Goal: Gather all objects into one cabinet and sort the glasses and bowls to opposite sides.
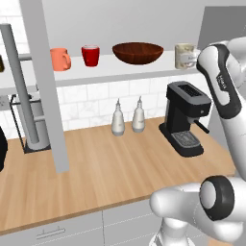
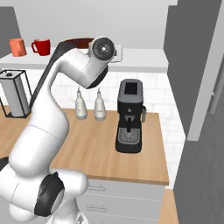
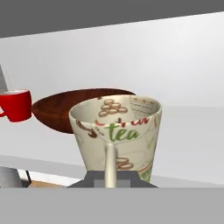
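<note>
Across the upper part of the left base view, the coral-orange mug [image 1: 60, 59], the red cup [image 1: 90, 55], the dark brown bowl [image 1: 138, 53] and the beige mug [image 1: 184, 55] are sitting in a row on the pale shelf [image 1: 110, 72] of the cabinet. The beige mug is standing at the right end, just beside the bowl, right at the arm's wrist. In the hand view it is looming close and upright at centre. Whether the gripper's fingers are apart or clamped on it cannot be told.
</note>
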Available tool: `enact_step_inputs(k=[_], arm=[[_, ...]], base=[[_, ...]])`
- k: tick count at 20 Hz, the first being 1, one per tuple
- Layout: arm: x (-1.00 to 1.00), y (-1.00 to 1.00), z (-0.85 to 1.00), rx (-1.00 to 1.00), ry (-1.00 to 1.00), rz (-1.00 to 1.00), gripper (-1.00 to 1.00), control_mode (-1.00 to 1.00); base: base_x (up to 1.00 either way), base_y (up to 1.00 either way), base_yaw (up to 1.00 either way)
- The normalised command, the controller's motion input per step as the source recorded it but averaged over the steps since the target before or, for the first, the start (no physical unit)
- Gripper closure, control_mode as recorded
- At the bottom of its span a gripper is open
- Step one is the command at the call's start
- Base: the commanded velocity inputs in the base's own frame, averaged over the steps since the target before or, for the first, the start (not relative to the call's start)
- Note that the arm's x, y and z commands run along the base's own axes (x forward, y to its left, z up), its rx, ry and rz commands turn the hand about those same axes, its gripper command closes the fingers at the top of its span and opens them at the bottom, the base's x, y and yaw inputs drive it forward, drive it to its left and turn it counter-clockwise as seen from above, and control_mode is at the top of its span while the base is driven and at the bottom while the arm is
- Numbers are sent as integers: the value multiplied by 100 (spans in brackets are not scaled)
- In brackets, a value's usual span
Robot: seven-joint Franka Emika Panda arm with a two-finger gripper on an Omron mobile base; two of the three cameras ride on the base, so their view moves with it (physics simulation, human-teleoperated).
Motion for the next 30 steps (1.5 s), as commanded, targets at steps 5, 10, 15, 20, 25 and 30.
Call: enact_step_inputs(k=[5,10,15,20,25,30], arm=[[-36,91,0,0,0,15,100,-100],[-19,73,0,0,0,23,100,-100],[-21,88,0,0,0,21,100,-100],[-18,93,0,0,0,14,100,-100],[-1,92,0,0,0,11,100,-100],[8,72,0,0,0,5,100,-100]], base=[[0,0,0],[0,0,0],[0,0,0],[0,0,0],[0,0,0],[0,0,0]])
